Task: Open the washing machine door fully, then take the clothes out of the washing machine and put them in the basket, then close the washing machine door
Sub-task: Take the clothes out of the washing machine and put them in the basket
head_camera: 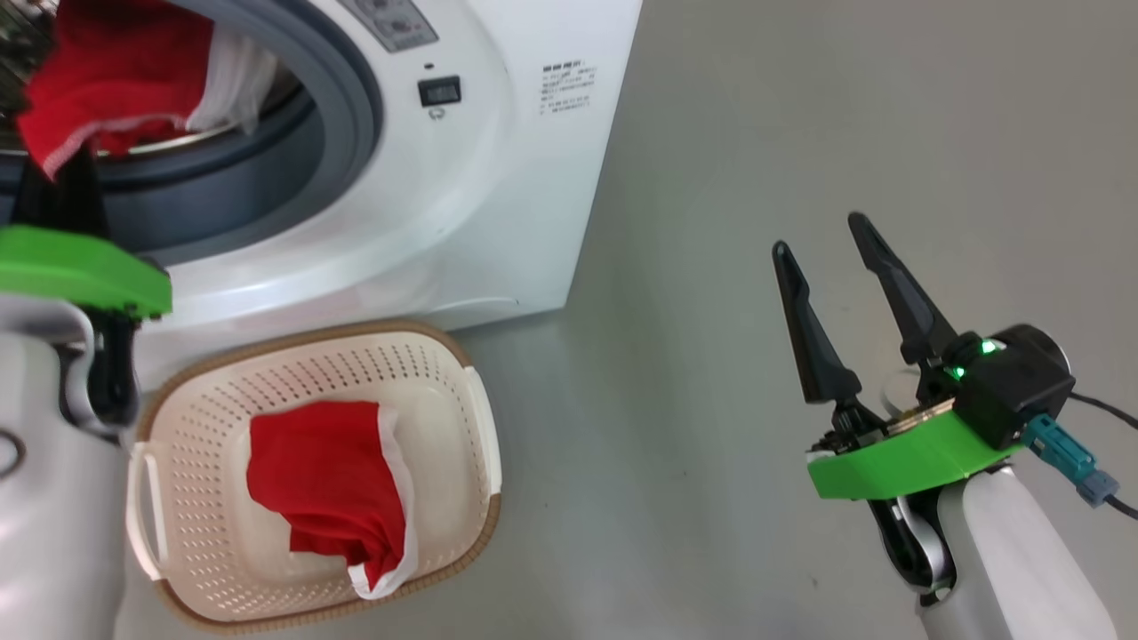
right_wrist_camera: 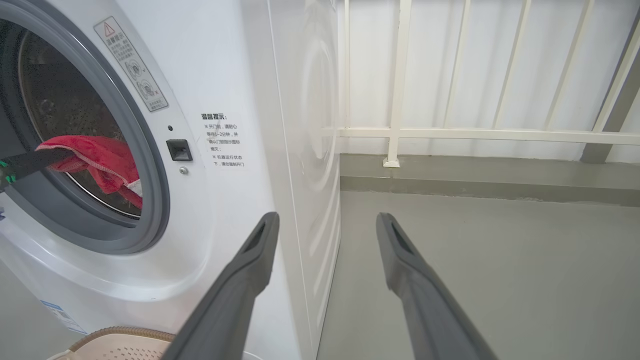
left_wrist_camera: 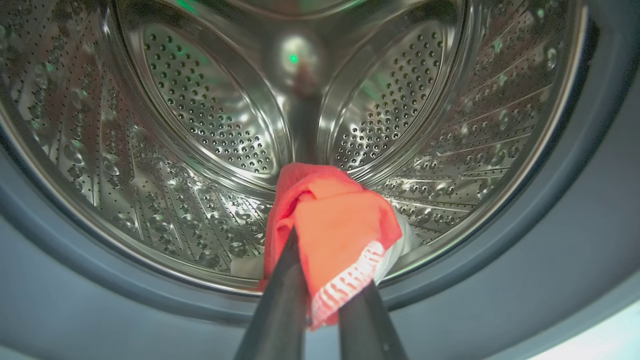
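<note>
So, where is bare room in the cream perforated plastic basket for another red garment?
Bare: in the cream perforated basket, the bottom along its left wall and back wall, near the white washing machine. Crowded: centre and front right, under the red-and-white garment.

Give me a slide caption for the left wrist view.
A red garment pinched in the left end effector at the drum mouth.

shiny perforated steel drum [left_wrist_camera: 200, 115] seen past the left gripper [left_wrist_camera: 327, 265], soft red cloth [left_wrist_camera: 340, 220] pinched in it, matt grey rubber ring [left_wrist_camera: 75, 285], glossy white washer shell [head_camera: 498, 178], plastic basket [head_camera: 204, 418]
</note>
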